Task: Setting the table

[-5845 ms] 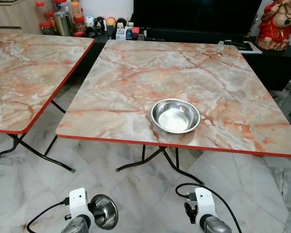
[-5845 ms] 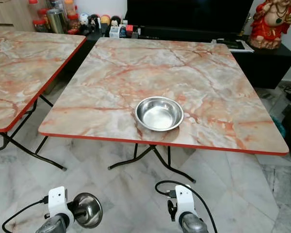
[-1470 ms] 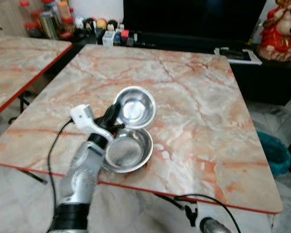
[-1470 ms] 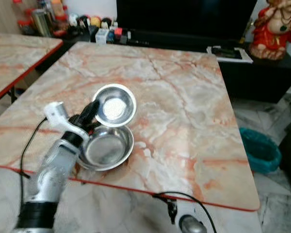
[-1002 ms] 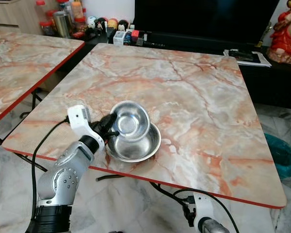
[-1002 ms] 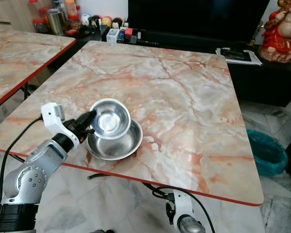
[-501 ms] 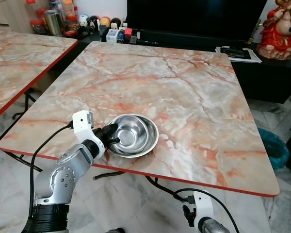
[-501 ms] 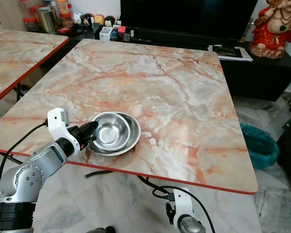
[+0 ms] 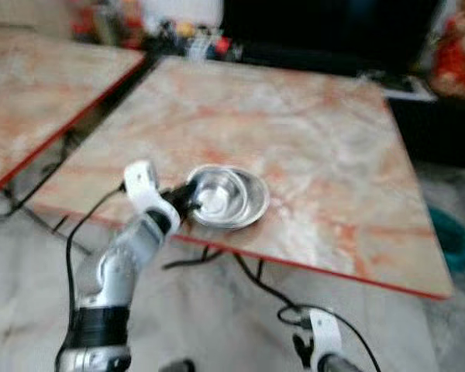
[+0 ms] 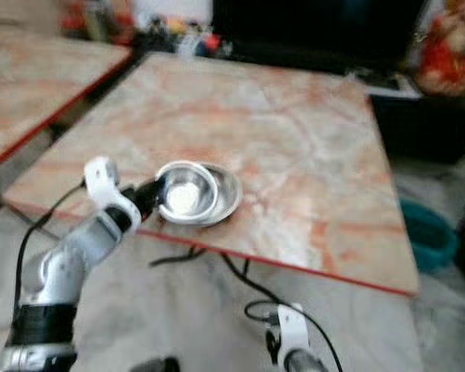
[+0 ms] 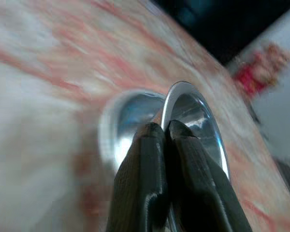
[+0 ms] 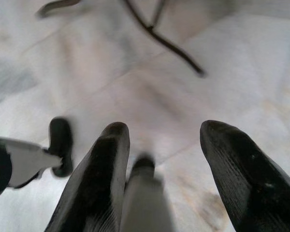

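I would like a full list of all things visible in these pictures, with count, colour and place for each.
small bowl: one, steel, held tilted above the large bowl, its rim pinched by the left gripper
large bowl: one, steel, near the front edge of the table
table: one, marble-pattern top with red edge, centre
second table: one, same pattern, to the left
statue: one, red, blurred, far right
bin: one, teal, floor at right
left gripper: one, black fingers, shut on the small bowl's rim
right gripper: one, black fingers, open, low over the floor
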{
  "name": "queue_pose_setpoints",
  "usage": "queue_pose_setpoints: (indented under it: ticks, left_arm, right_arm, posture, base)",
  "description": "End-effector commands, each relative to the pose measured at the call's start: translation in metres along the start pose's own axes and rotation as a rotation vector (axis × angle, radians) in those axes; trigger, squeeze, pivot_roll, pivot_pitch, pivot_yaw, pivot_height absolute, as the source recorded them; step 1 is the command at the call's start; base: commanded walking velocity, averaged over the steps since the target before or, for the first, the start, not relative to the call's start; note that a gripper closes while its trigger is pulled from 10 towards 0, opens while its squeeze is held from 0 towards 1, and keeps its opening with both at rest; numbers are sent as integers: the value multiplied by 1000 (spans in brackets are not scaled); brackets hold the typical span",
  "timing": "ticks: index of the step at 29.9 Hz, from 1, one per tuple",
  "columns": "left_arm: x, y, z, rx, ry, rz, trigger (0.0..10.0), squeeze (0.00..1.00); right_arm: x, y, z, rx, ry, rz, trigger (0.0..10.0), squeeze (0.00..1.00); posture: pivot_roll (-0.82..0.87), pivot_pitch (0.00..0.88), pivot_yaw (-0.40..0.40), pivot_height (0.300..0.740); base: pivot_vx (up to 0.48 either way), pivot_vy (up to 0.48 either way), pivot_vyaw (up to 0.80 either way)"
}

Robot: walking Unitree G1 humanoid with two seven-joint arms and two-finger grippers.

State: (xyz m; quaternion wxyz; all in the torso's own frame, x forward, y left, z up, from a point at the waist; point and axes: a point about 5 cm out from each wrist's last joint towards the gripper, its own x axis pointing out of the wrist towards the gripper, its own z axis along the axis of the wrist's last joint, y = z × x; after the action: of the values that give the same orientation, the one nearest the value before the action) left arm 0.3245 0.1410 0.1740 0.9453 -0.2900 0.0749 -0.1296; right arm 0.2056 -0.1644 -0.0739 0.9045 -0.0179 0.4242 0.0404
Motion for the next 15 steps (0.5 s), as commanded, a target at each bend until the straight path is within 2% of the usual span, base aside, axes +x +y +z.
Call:
queue_pose_setpoints:
  ticks: [1, 2, 4, 5, 7, 15]
  left_arm:
    - [1, 0, 3, 0, -14, 11, 10000, 0]
    - [4, -3, 11, -22, -76, -2, 10000, 0]
    - [4, -3, 11, -22, -76, -2, 10000, 0]
    - [7, -4, 18, -43, -131, -9, 10000, 0]
    - [9, -5, 23, -53, -158, -12, 10000, 0]
    - [14, -12, 29, -9, -232, -40, 10000, 0]
  right_arm:
    - [-1, -3, -2, 8, 5, -9, 10000, 0]
    - [-1, -3, -3, 7, 6, -9, 10000, 0]
    - [-1, -3, -3, 7, 6, -9, 10000, 0]
    - [-1, -3, -3, 5, 7, -8, 10000, 0]
    - [-1, -3, -3, 3, 7, -6, 10000, 0]
    - [-1, -3, -3, 2, 6, -7, 10000, 0]
  posture:
    - [106, 101, -39, 740]
    - [105, 101, -40, 740]
    - [105, 101, -40, 740]
    - [104, 101, -41, 740]
    - [103, 99, -40, 740]
    - [92, 96, -34, 740]
  base:
    - [0, 0, 0]
    - [0, 0, 0]
    - [0, 0, 0]
    - [0, 0, 0]
    - [0, 0, 0]
    - [0, 0, 0]
